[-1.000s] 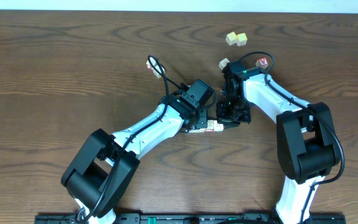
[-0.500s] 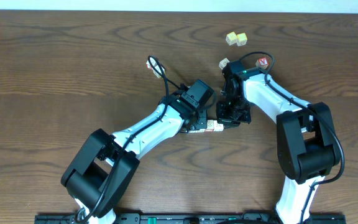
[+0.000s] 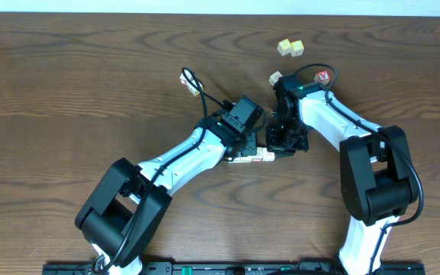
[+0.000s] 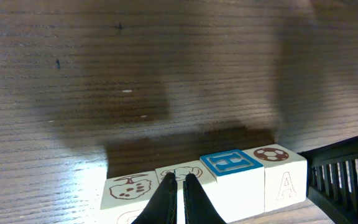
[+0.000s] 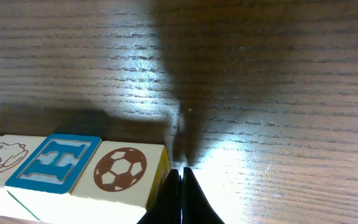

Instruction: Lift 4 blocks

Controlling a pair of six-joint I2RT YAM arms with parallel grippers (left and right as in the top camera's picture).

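Note:
Four blocks stand side by side in one row (image 3: 253, 156) between my two wrists. In the left wrist view their tops show an apple (image 4: 129, 188), an animal (image 4: 180, 174), a blue H (image 4: 230, 163) and a football (image 4: 271, 153). My left gripper (image 4: 178, 178) is shut and holds nothing, its tips in front of the animal block on the row's near side. My right gripper (image 5: 180, 170) is shut and empty too, its tips close against the yellow end face of the football block (image 5: 120, 169). The row rests on the table.
Two yellowish cubes (image 3: 289, 47) lie at the far side of the wooden table (image 3: 67, 84). A cube with a red letter (image 3: 324, 76) and a pale cube (image 3: 275, 78) sit by the right arm. Another small pale cube (image 3: 186, 79) lies under a cable loop.

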